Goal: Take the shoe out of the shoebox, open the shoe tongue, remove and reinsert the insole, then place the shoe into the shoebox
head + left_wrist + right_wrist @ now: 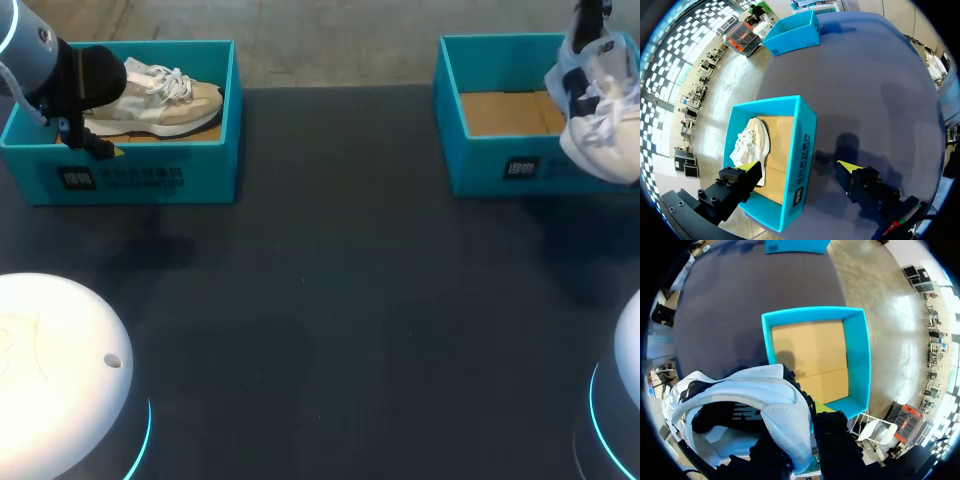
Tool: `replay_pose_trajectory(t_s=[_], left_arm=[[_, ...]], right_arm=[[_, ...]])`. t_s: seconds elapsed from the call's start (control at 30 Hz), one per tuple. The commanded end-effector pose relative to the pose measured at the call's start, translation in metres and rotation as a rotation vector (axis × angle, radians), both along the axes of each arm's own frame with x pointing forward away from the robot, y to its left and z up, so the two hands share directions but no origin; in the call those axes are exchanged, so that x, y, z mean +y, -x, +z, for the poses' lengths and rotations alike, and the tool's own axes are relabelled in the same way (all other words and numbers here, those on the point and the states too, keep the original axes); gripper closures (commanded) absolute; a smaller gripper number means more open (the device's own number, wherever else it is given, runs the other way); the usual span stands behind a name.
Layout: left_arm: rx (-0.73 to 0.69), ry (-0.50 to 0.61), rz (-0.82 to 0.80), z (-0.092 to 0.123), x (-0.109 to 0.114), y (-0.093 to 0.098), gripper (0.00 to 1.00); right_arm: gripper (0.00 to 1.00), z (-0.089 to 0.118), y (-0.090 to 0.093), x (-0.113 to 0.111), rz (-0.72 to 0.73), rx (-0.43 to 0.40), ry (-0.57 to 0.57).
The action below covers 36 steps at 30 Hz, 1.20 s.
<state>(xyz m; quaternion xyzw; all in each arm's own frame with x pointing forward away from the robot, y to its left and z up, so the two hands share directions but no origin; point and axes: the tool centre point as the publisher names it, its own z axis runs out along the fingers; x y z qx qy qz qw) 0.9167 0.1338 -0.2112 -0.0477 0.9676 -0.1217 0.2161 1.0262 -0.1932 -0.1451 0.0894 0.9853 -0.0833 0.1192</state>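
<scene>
White shoe (598, 115) was out of the right shoebox (500, 168), held in the air beside it with the right end effector (812, 412) clamped on its collar, so take-out looked done. Tongue, insole and return were all left. The left end effector (799, 166) stood apart open above the left shoebox (150, 178), with the beige shoe (160, 100) inside.

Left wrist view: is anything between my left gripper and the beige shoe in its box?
No: the open left gripper is above the shoebox, with only air between it and the shoe. One finger is in the air above the beige shoe's side of the box, with nothing between them; the other hangs outside over the table.
</scene>
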Motion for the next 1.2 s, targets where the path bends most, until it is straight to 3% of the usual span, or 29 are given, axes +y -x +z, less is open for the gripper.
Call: replay_pose_trajectory(t_s=[0.03,0.27,1.2], left_arm=[[0.000,-0.003,0.001,0.000,0.000,0.001,0.00],[0.000,-0.003,0.001,0.000,0.000,0.001,0.00],[0.000,-0.003,0.001,0.000,0.000,0.001,0.00]], right_arm=[[1.00,0.002,-0.004,-0.017,0.006,-0.003,-0.032],[1.00,-0.002,-0.015,-0.039,-0.025,-0.002,-0.048],[1.00,-0.001,-0.012,-0.038,-0.064,-0.011,-0.052]])
